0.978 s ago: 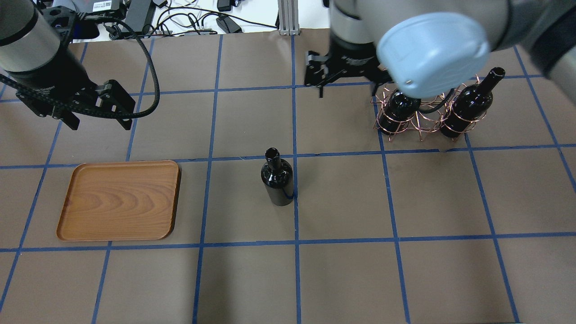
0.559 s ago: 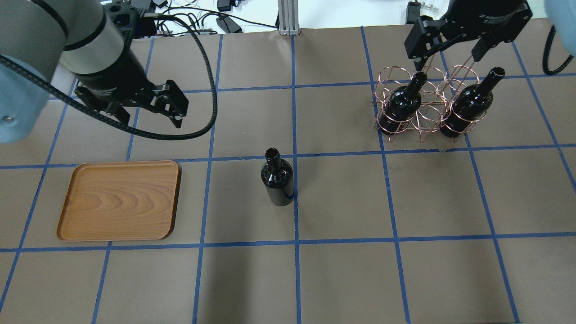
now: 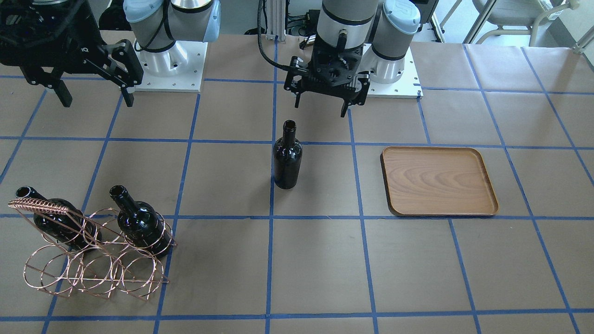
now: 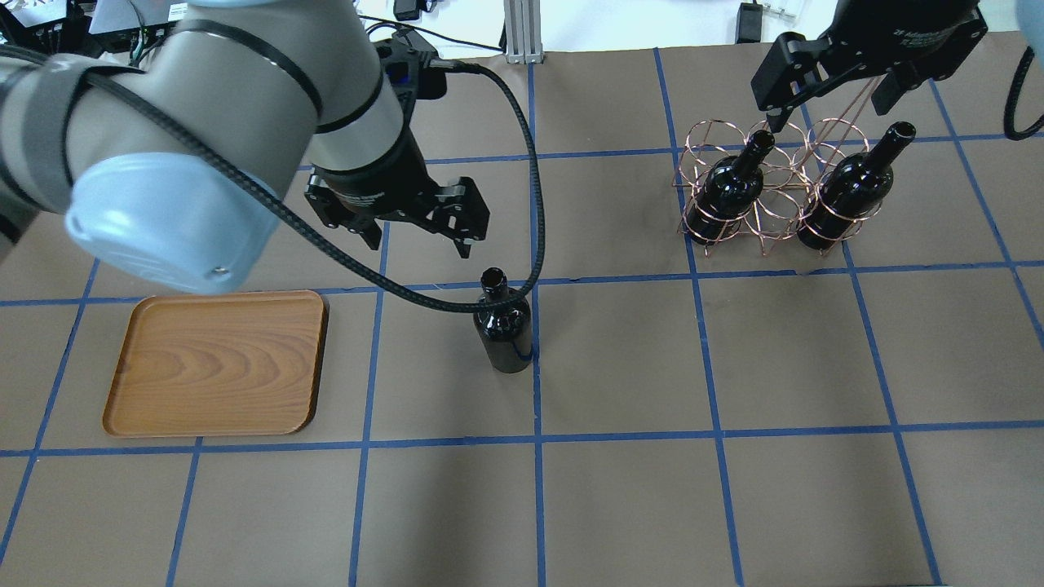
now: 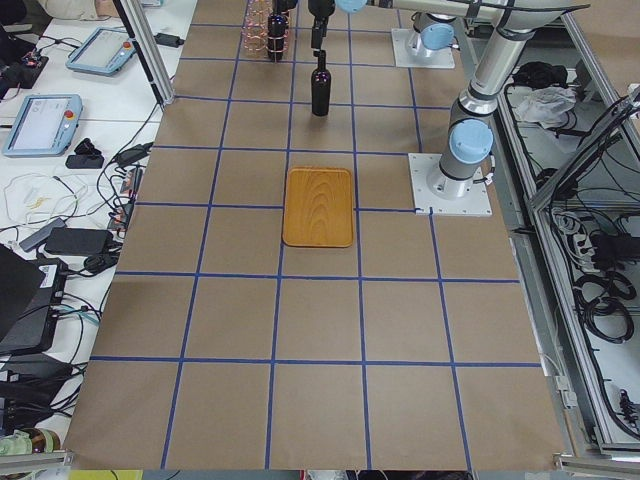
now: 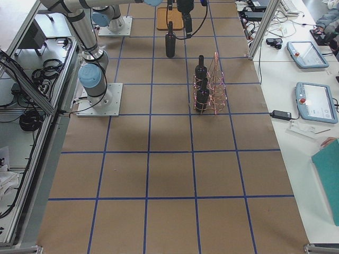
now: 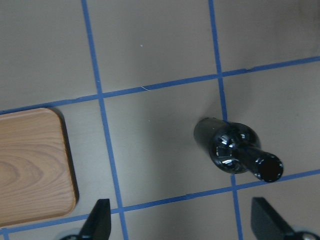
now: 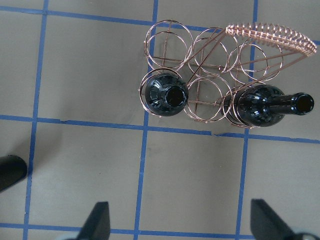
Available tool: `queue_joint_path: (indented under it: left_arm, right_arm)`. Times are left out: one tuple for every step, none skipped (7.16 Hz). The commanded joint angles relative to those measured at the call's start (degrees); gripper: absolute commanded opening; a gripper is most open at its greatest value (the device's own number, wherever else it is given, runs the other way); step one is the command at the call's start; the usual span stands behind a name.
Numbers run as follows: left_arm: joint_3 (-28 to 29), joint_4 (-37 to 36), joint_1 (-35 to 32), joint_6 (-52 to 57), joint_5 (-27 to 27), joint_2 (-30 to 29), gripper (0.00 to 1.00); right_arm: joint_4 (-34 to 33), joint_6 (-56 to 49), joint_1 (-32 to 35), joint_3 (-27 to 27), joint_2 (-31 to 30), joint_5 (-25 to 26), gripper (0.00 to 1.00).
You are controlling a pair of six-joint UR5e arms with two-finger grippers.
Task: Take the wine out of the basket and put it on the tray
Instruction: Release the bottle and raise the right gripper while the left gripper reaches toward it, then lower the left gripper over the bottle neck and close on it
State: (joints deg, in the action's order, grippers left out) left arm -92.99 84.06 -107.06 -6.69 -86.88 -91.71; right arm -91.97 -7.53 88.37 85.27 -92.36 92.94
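One wine bottle (image 4: 504, 322) stands upright on the table's middle, also in the front view (image 3: 287, 157) and the left wrist view (image 7: 235, 152). My left gripper (image 4: 420, 244) is open and empty, above the table just behind and left of its neck. The copper wire basket (image 4: 767, 191) at the far right holds two more bottles (image 8: 167, 95) (image 8: 270, 105) in its outer hoops. My right gripper (image 4: 828, 114) hangs open and empty above the basket's far side. The wooden tray (image 4: 216, 363) lies bare at the left, at the right in the front view (image 3: 438, 181).
Brown paper with blue tape lines covers the table (image 4: 620, 505). The basket's coiled handle (image 8: 272, 35) stands up beside the bottles. The left arm's black cable (image 4: 522, 163) loops down near the standing bottle's neck. Cables and boxes lie beyond the far edge.
My left arm has swung from the far left toward the standing bottle. My right gripper has moved from left of the basket to above its far side. The bottles, basket and tray have not moved.
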Motion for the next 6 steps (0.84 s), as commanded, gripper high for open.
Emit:
queue_joint_path:
  left_arm:
    - [-0.1,-1.4,-2.5,-1.2,0.2,-3.9,1.0]
    - [-0.2,-2.0,-3.2,-1.3,1.5,-5.1,1.0]
    - [-0.3,-4.3,-3.2,-1.4,1.7,-6.3,0.97]
    - [-0.3,-4.7,-3.3,-1.3,1.7,-7.9,0.87]
    - [-0.6,-4.7,-3.4,-0.5,1.6,-8.6,0.87]
    - [-0.7,-4.7,-3.4,-0.4,1.6,-9.0,0.86]
  right_arm:
    - [-0.8,-0.2,0.0,0.1,0.3,0.2,1.0]
    - [-0.8,-1.0,0.0,0.1,0.0,0.4,1.0]
    - [-0.8,-1.3,0.0,0.1,-0.1,0.2,1.0]
    - [-1.5,-1.3,0.0,0.1,0.0,0.1,1.0]
    - [-1.5,-1.3,-0.1,0.1,0.1,0.1,1.0]
    - [-1.6,-1.3,0.0,0.1,0.2,0.1,1.0]
